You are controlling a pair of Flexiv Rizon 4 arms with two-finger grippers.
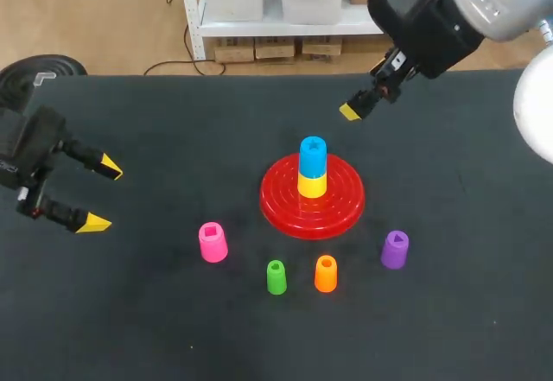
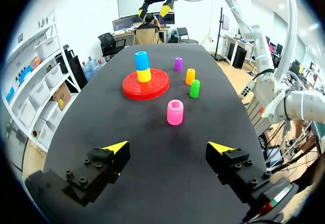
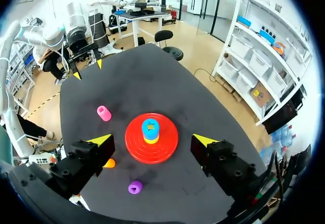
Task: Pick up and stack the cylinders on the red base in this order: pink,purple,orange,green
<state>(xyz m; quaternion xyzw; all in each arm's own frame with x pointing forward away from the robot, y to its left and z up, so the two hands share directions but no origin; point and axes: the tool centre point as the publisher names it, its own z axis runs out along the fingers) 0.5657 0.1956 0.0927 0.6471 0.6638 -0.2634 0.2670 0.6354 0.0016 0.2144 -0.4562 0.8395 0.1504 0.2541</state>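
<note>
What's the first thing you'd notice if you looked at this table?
The bright red base in the middle of the dark table grabs the eye, with a blue cylinder stacked on a yellow cylinder at its centre. Nearer the robot curves a row of small ones: pink cylinder, green cylinder, orange cylinder, purple cylinder. The left arm and right arm hover at either side, jaws open.

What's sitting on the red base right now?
At the centre of the red base stands a yellow cylinder with a blue cylinder on top. Any peg under them is covered.
</note>
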